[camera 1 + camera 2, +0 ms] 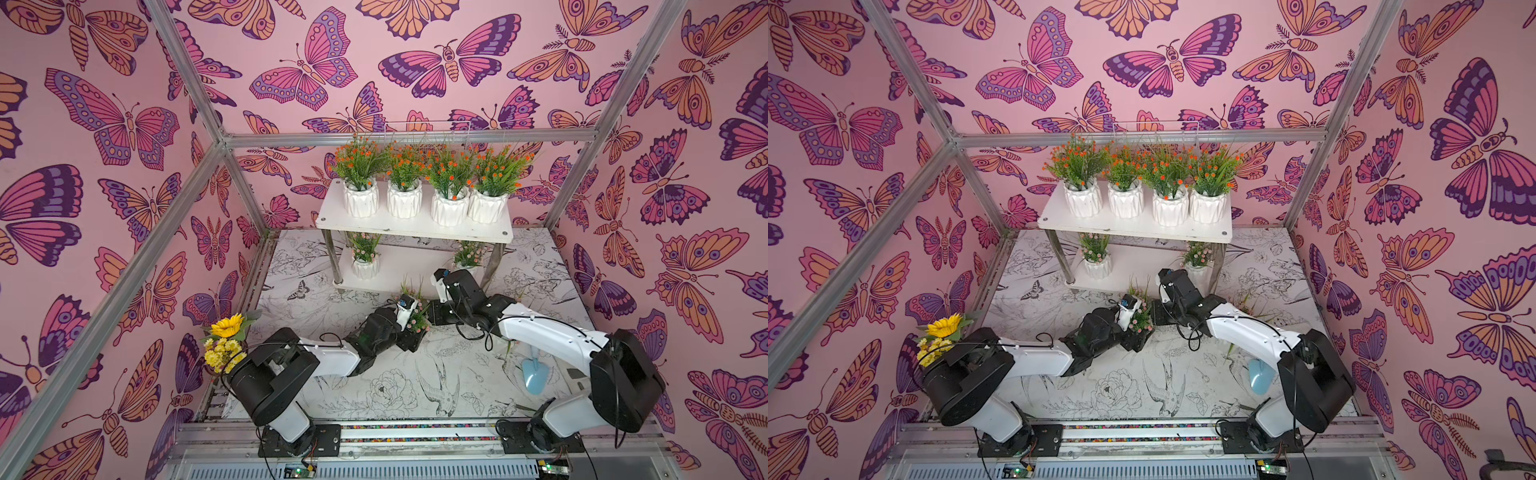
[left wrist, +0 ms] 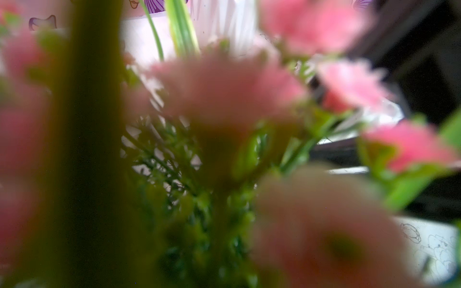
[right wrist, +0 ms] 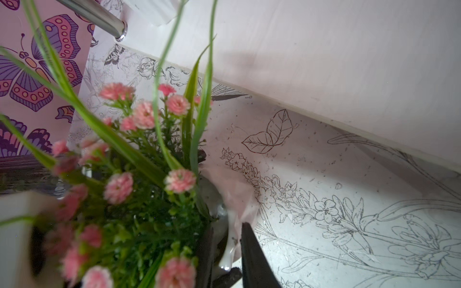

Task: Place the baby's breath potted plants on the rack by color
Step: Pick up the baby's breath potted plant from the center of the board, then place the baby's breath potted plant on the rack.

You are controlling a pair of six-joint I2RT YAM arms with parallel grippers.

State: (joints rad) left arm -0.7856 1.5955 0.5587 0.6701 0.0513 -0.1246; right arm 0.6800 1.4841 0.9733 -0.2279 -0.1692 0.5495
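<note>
Butterfly wallpaper (image 1: pixel 124 124) lines the booth, and the table (image 1: pixel 374 374) carries a line-drawn print of flowers and birds. The rack (image 1: pixel 395 227) stands at the back of the table. Its upper board holds four orange-flowered plants (image 1: pixel 428 178) in a row, their pots nearly touching. On its lower board, the left pink plant (image 1: pixel 365 257) stands at the left end and the right pink plant (image 1: pixel 467 253) at the right end, with bare board between them.

A third pink plant (image 1: pixel 415 319) is just in front of the rack's lower board, between the two grippers. The left gripper (image 1: pixel 411 338) is at the side of this plant away from the rack. Blurred blossoms fill its wrist view and hide its fingers, so whether they clasp the pot cannot be told. The right gripper (image 3: pixel 227 234) straddles the pot's rim, with one black finger (image 3: pixel 252 254) outside the rim and the other among the leaves. Whether they pinch the rim or stand just clear of it cannot be told.
</note>
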